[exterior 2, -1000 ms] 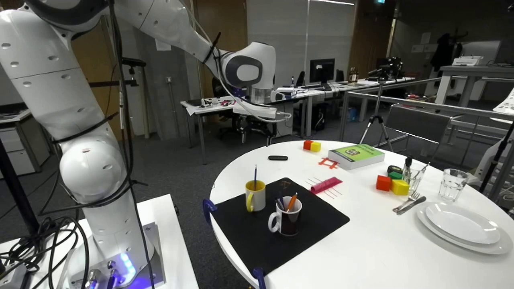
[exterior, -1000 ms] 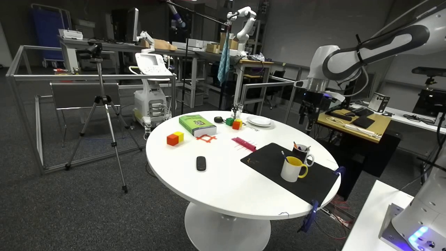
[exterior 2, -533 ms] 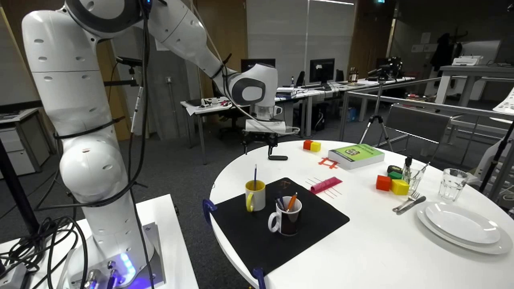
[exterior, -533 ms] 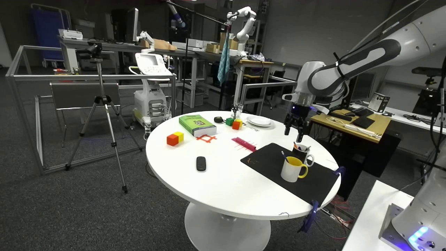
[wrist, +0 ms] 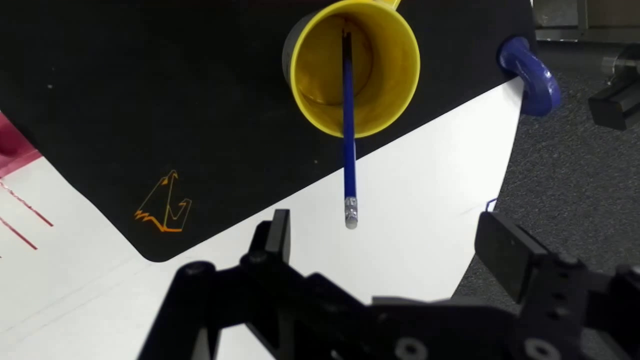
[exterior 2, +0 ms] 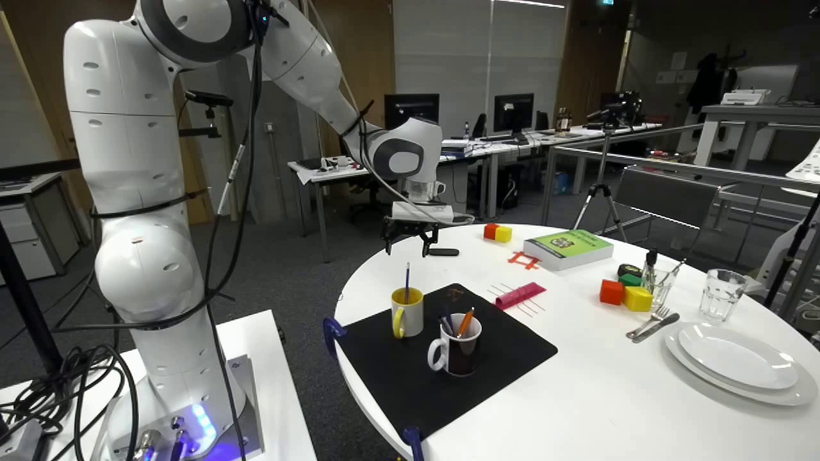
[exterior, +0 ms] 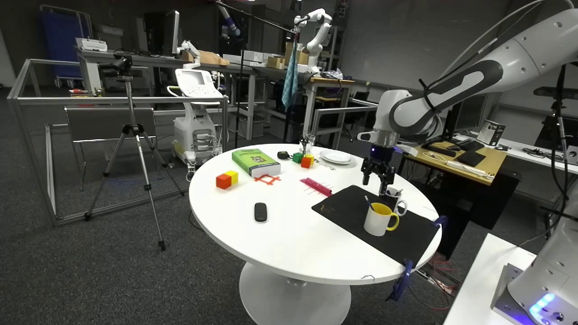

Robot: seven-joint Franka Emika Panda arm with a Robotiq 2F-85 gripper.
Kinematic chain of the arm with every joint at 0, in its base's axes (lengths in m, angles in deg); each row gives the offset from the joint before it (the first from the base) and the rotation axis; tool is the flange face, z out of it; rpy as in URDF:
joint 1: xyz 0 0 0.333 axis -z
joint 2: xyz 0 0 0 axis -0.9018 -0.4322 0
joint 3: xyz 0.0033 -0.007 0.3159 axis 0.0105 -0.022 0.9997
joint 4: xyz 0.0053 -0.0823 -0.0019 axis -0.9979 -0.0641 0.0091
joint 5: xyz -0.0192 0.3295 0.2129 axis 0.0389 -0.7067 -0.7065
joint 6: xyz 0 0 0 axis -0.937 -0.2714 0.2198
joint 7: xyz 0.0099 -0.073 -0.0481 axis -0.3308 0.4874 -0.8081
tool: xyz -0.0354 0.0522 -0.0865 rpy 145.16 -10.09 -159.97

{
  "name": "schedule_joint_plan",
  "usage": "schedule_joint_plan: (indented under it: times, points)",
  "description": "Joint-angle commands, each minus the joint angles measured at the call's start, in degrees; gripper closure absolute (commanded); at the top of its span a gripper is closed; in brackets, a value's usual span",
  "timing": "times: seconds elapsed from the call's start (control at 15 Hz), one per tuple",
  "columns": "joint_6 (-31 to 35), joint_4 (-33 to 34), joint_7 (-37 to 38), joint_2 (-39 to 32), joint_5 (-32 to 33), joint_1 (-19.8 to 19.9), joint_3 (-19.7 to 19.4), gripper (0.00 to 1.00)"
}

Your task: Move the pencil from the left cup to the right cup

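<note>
In an exterior view: set back, angled down across the round table (exterior: 289, 239), top wholly in frame; plates (exterior: 336, 156) at the far edge, robot arm (exterior: 510, 65) at frame right.

In an exterior view: from roughly the opposite side, close to the edge by the plates, near rim cut off; dark mug (exterior 2: 462, 355) in front of yellow-lined mug (exterior 2: 414, 319), arm at frame left.

Common to both exterior views: table, mat (exterior 2: 509, 346), mugs, book (exterior 2: 569, 248).

Wrist view: close, pointing down past the gripper (wrist: 385, 235); shares with both the yellow-lined mug, the mat's corner with orange drawing (wrist: 168, 205), a blue clamp (wrist: 532, 77) at the table's edge.
</note>
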Motion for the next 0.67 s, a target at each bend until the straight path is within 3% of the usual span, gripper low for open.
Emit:
schedule_joint_plan:
  times: [0.0,0.2,0.6]
  points:
    - [0.64,2.01,6.06,-1.94,3.51,0.55,1.42,0.0]
    - [0.25,2.85,11.12,-3.03,7.94,0.37,1.82,0.0]
    - [0.79,5.12,15.89,-5.92,10.57,0.48,3.06,0.0]
